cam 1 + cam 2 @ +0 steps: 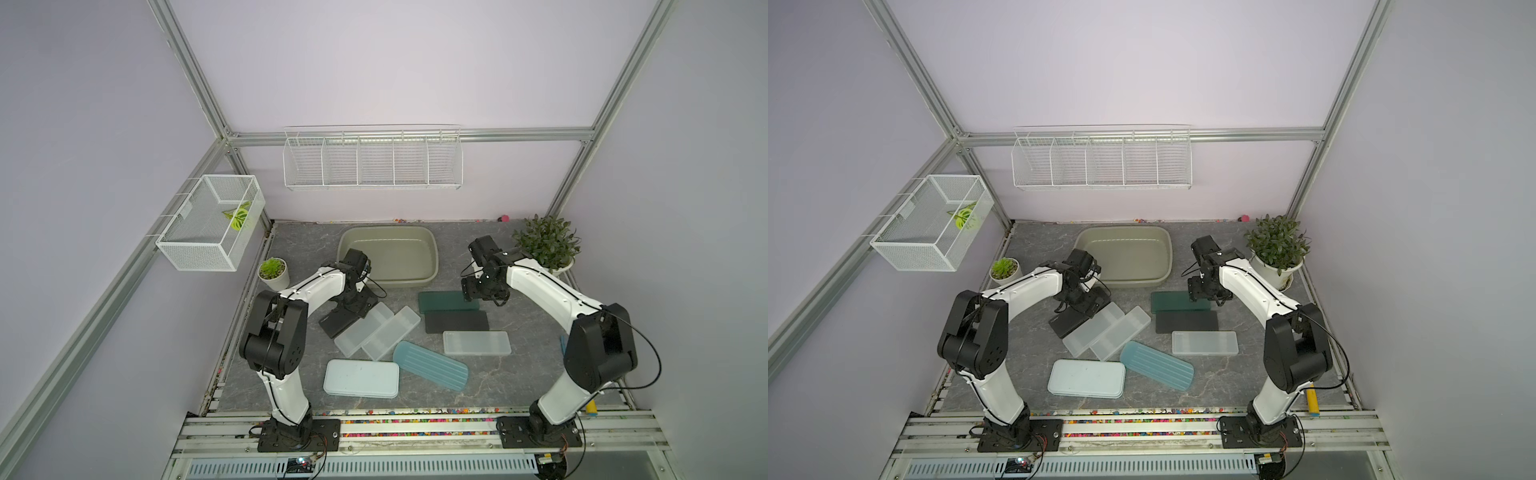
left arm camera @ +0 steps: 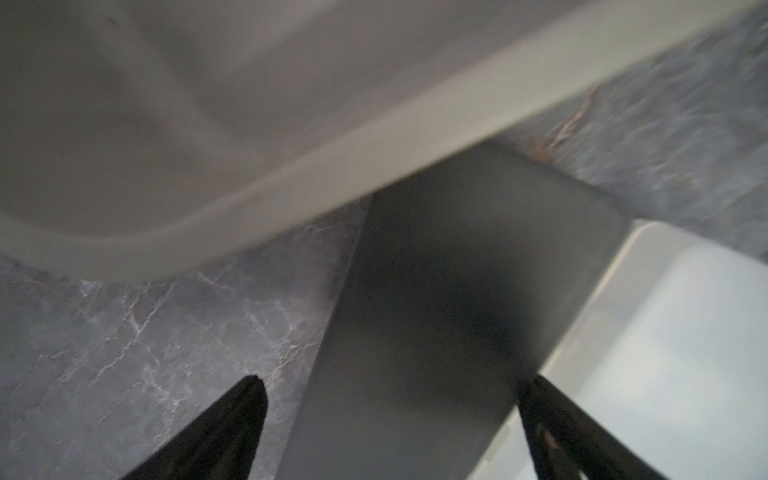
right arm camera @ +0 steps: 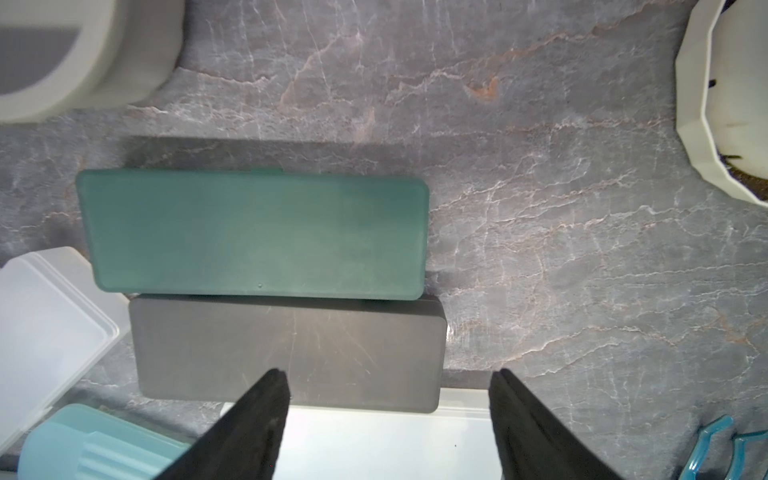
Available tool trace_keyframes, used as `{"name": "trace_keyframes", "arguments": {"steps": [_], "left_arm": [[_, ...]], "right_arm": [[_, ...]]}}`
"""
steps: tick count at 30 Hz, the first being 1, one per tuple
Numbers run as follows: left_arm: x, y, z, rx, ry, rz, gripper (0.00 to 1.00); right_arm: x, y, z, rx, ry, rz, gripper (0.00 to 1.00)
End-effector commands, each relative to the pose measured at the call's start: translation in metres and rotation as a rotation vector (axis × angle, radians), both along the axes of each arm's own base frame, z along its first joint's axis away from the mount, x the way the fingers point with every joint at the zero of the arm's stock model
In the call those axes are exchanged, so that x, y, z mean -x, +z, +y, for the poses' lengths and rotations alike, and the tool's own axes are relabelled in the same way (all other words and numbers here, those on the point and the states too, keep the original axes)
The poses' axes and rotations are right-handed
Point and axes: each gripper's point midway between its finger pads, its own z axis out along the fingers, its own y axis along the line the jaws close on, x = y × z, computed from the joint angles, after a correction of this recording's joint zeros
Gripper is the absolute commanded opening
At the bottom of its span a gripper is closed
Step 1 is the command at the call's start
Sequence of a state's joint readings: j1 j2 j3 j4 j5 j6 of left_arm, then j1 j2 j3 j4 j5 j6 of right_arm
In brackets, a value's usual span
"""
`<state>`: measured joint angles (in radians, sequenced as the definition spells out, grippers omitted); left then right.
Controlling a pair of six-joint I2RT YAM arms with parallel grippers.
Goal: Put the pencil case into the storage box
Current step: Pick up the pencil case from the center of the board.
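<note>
My left fingers (image 2: 232,419) stand wide astride the black pencil case (image 2: 457,291), gripping nothing. It lies on the table (image 2: 124,353), its far end right at the rim of the storage box (image 1: 407,283) by the back edge. One finger overhangs the clear case (image 2: 665,332) alongside, so closing may pinch both, and I judge a lift could snag that flared rim. My right fingers (image 3: 257,415) hover wide and empty.

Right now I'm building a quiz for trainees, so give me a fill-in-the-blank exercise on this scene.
1. The left gripper and right gripper both have their fingers ___.
2. The dark green pencil case lies on the ___, outside the storage box.
3. The wire mesh basket holds one green ___.
Missing words: open; table; leaf.
</note>
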<state>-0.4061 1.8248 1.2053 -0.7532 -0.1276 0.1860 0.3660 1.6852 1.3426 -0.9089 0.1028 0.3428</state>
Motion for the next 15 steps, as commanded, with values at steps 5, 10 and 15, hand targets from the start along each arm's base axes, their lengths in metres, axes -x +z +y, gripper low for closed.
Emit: {"name": "trace_keyframes", "arguments": {"steps": [5,10,15], "left_arm": [[0.017,-0.029,0.01,-0.048,-0.012,0.091,0.97],[0.019,-0.026,0.004,-0.013,-0.009,0.106,0.88],[0.021,-0.014,0.001,-0.006,0.0,0.089,0.78]], "right_arm": [[0.009,0.001,-0.004,0.003,0.008,0.01,0.81],[0.013,-0.002,-0.006,0.011,0.008,0.018,0.81],[0.012,-0.002,-0.007,0.01,0.005,0.014,0.8]]}}
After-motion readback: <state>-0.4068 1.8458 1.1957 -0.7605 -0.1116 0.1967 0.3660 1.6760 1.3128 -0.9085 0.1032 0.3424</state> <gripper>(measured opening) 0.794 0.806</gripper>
